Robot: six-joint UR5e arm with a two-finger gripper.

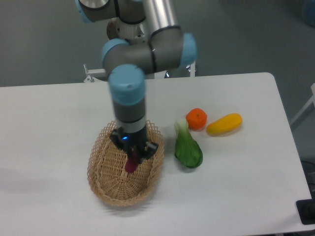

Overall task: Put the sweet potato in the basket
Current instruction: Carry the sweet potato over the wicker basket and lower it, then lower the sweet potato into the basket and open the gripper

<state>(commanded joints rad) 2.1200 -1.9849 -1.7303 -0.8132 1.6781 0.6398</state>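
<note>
The oval tan wicker basket (110, 184) sits on the white table at the front left. My gripper (133, 156) hangs straight down over the basket's inside, near its far right part. It is shut on the small magenta-red sweet potato (131, 164), which points down from between the fingers well above the basket floor. The top of the sweet potato is hidden by the fingers.
A green leafy vegetable (187, 148) lies just right of the basket. A round orange fruit (196, 118) and a yellow oblong squash (224, 124) lie further right. The arm's column rises behind the basket.
</note>
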